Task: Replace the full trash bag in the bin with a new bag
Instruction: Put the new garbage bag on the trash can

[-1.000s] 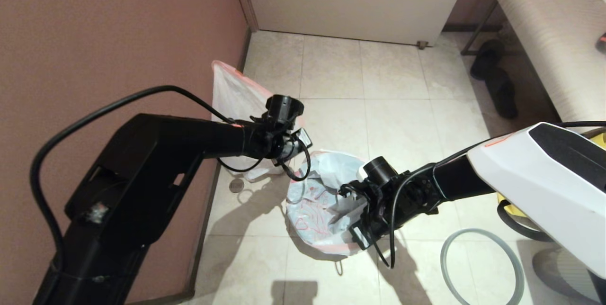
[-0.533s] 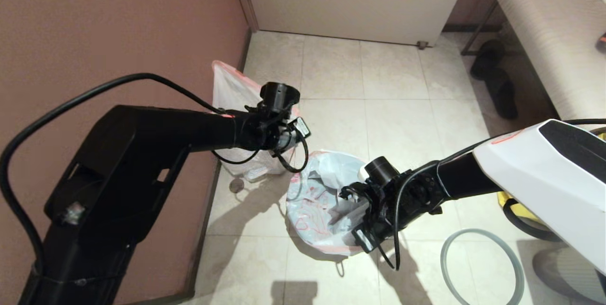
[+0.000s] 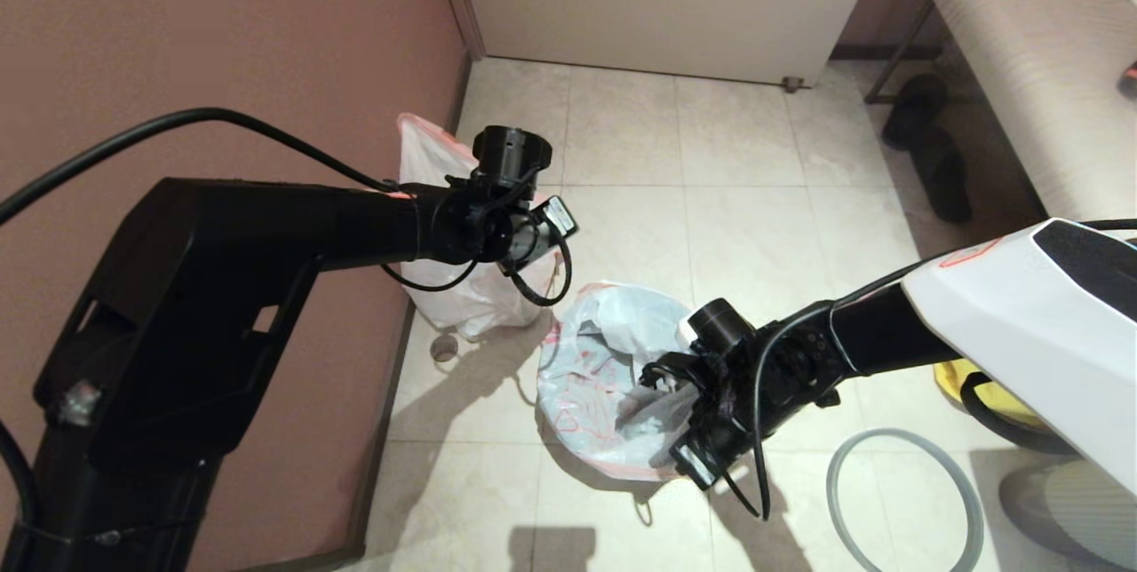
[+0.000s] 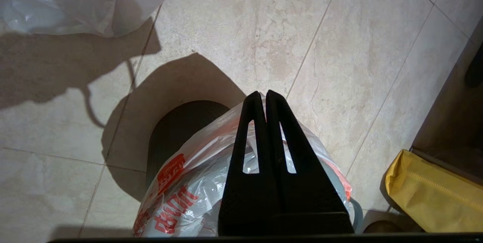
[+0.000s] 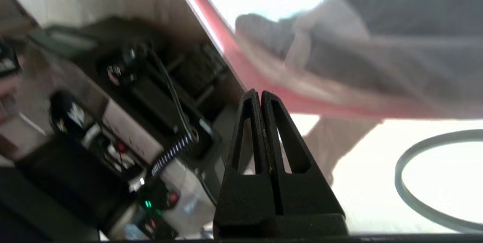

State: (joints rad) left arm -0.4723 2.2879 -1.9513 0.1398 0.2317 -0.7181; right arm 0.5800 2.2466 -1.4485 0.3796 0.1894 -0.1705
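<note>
Matte black left arm (image 3: 266,226) with looping black cable, white-and-black shelled right arm (image 3: 1004,323) with red mark, 2 black triangular slotted fingers (image 4: 281,152) per gripper

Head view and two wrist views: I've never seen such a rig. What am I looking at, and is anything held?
This is a two-armed robot looking down at a tiled floor. The head view comes from a camera on its head: the black arm on the left is its left arm, the white-shelled one its right. The other two pictures come from cameras on each wrist, looking out along the fingers. The left hand hangs shut above the bin, which is lined with the new bag with red print. The right hand is shut at that bag's pink edge. I cannot tell whether either hand pinches plastic. The full trash bag stands by the wall. A grey ring lies on the floor near a yellow bag.
</note>
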